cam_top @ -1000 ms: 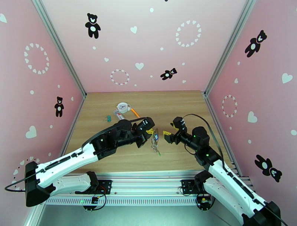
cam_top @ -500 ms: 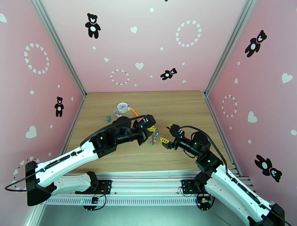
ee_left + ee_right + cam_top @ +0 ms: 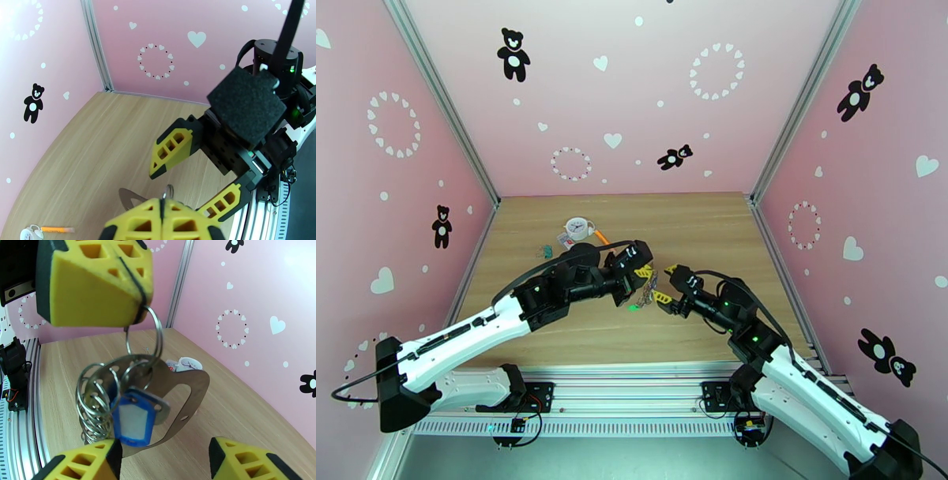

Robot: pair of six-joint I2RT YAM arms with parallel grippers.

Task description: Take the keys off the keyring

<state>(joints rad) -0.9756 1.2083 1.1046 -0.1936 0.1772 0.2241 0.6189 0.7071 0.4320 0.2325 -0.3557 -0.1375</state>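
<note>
From above, the left hand (image 3: 642, 273) is pinched shut on the keyring (image 3: 643, 292), which dangles below it over the worktop (image 3: 695, 229). The right hand (image 3: 667, 285) is just beside it, spread. The left wrist view has the left fingers (image 3: 142, 225) pressed together, with the spread right hand facing them. In the right wrist view, the keyring hangs from the left hand, and its blue-tagged key (image 3: 132, 419) hangs just above the gap between the right fingers (image 3: 91, 461).
</note>
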